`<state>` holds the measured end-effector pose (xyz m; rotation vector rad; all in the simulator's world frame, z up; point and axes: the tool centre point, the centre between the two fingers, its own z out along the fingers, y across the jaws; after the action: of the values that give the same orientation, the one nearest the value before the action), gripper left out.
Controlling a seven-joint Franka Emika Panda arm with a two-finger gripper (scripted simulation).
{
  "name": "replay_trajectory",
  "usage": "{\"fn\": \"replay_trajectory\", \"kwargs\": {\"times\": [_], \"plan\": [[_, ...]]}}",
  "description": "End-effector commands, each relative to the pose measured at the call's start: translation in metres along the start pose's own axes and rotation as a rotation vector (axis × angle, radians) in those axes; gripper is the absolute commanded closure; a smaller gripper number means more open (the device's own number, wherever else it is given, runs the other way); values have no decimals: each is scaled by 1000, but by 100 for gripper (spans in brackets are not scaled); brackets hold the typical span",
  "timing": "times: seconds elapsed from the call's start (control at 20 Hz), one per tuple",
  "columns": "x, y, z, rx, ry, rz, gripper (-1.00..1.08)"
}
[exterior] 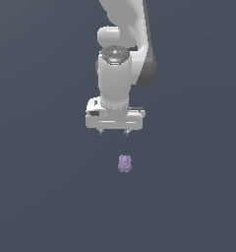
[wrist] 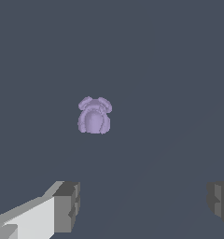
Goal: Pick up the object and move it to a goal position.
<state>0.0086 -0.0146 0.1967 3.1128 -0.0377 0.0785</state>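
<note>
The object (exterior: 124, 163) is a small pale purple, lumpy, roundish thing lying on the dark grey floor, much narrower than the gripper. In the exterior view my white gripper (exterior: 113, 132) hangs above it, pointing down, and the object sits lower in the picture and slightly to the exterior view's right of the fingertips. In the wrist view the object (wrist: 94, 115) lies apart from the gripper (wrist: 144, 205), whose two grey finger pads (wrist: 67, 207) stand wide apart with nothing between them. The gripper is open and empty.
A plain dark grey floor (exterior: 41, 197) fills both views. The white arm (exterior: 122, 49) rises out of the top of the exterior view. No other objects or marker show.
</note>
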Motion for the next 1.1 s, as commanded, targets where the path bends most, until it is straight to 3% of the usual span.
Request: {"fn": "replay_trajectory", "kwargs": {"times": [0.0, 0.45, 1.05], "plan": [[0, 0, 0, 0, 0, 0, -92], [-7, 4, 3, -26, -32, -10, -92], [-1, 0, 10, -22, -33, -5, -92]]}}
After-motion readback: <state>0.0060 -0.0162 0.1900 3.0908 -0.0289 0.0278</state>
